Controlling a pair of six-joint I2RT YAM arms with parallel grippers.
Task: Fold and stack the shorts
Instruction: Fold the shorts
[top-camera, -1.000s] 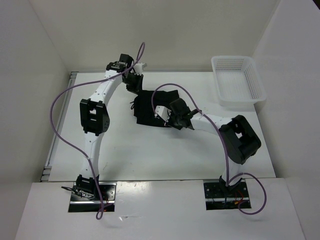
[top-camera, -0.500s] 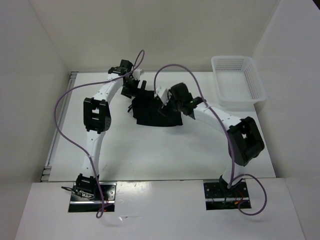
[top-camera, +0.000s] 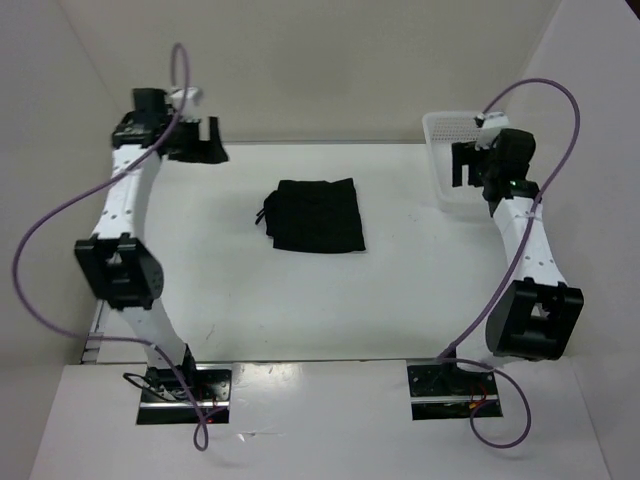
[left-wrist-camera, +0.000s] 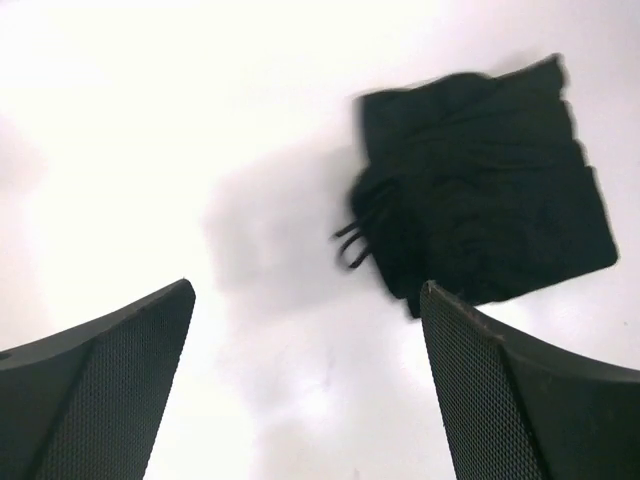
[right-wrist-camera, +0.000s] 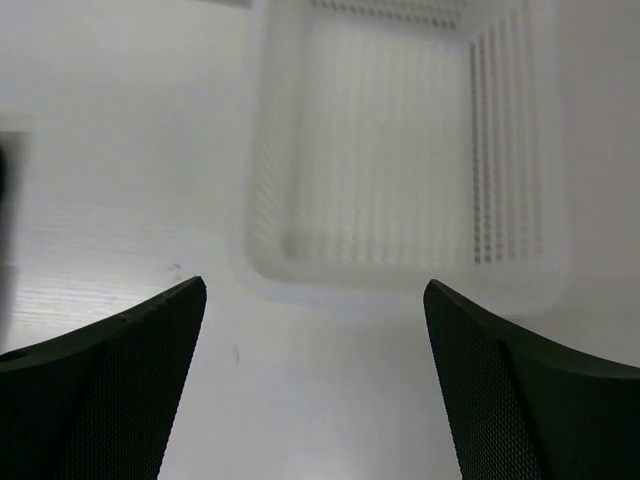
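Progress: we judge the folding done. The shorts (top-camera: 317, 215) lie as one flat, compact rectangle mid-table (top-camera: 300, 300), with nothing touching them. We see no second pair, so nothing seems left to stack.
Left pincer (left-wrist-camera: 305, 288): fingers wide apart, holding nothing, raised at the far-left corner.
Right pincer (right-wrist-camera: 314, 284): spread, holding nothing, hovering by the basket (top-camera: 516, 165).
Fabric: matte black, soft, lightly creased, with cord ends poking out at one edge.
Basket: white plastic mesh, rectangular, rigid.
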